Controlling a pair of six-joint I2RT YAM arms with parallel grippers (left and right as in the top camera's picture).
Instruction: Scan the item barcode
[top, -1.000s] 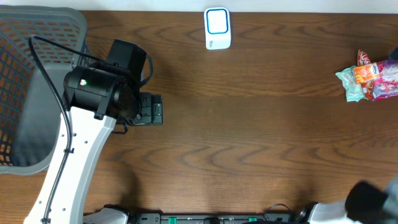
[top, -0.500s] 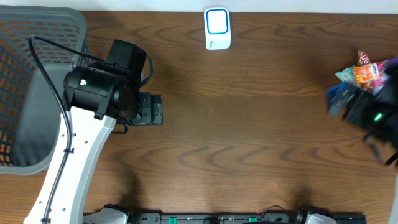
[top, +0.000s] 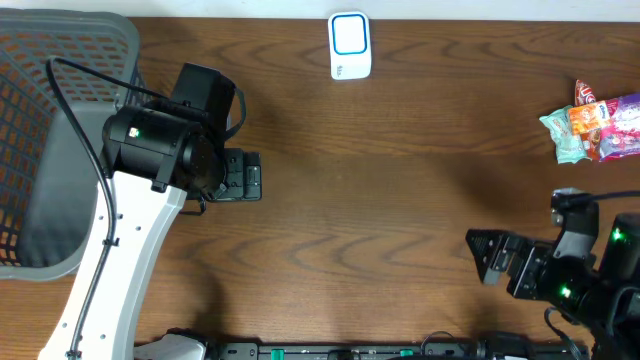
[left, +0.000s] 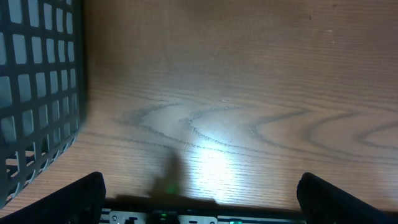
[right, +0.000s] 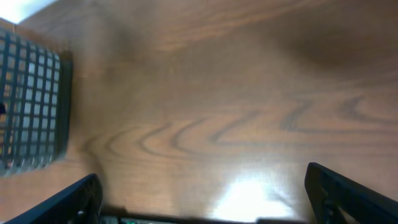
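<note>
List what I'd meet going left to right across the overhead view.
basket → left gripper → scanner → right gripper → packets

I get 3 views. The overhead camera looks straight down from well above and takes in the whole desk (top: 400, 200), with the basket (top: 40, 150) at its left edge. The left wrist camera sits well above the wood, facing almost straight down at it. The left fingers (left: 74, 196) show in its bottom corners and the basket wall fills its left side. The right wrist camera faces across the desk from farther off, with the right fingers (right: 348, 193) framing its bottom edge. All 3 views share the basket and the wood beside it.
</note>
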